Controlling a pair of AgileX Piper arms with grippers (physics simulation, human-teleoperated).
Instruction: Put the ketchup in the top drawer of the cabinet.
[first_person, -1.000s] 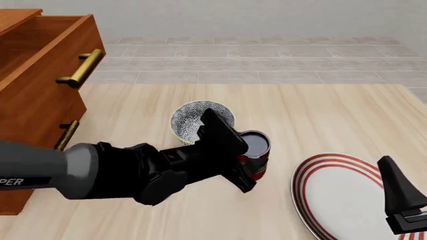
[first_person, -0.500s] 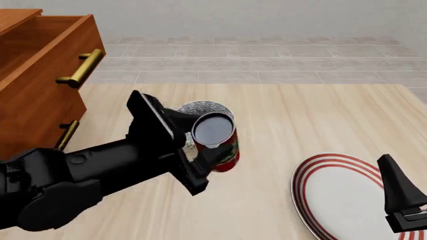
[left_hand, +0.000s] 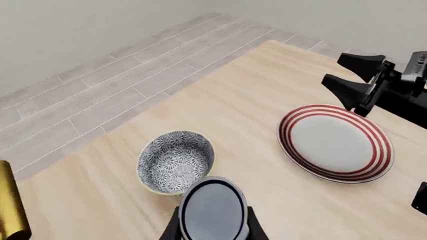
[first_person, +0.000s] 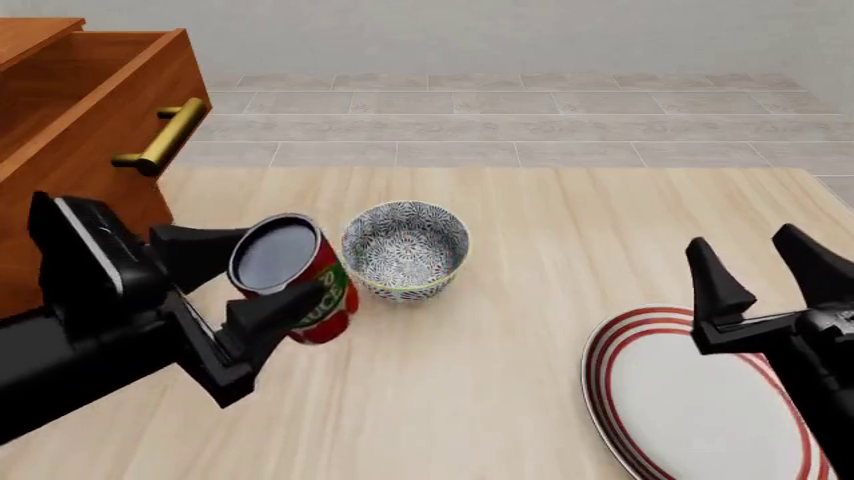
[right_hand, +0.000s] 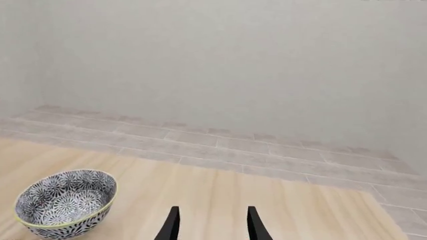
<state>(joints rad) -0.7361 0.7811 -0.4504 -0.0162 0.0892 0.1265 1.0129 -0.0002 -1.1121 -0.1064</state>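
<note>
The ketchup (first_person: 315, 302), a red-labelled tin with a dark grey top, hangs tilted above the table, and my left gripper (first_person: 278, 272) is shut on it. It sits just left of the patterned bowl (first_person: 404, 248). In the left wrist view the can's top (left_hand: 213, 209) fills the space between the fingers. The cabinet (first_person: 60, 215) stands at the far left. Its top drawer (first_person: 94, 95) is pulled out, with the brass handle (first_person: 166, 136) up and left of the can. My right gripper (first_person: 743, 242) is open over the plate, holding nothing.
A red-striped white plate (first_person: 687, 400) lies at the front right under the right gripper. A lower drawer handle (first_person: 132, 268) is hidden behind the left arm. The bowl (right_hand: 65, 200) also appears in the right wrist view, ahead of the open fingers (right_hand: 171, 223).
My left gripper has carried the can up off the table and leftward, past the bowl toward the cabinet. The right gripper has risen further into view over the plate.
</note>
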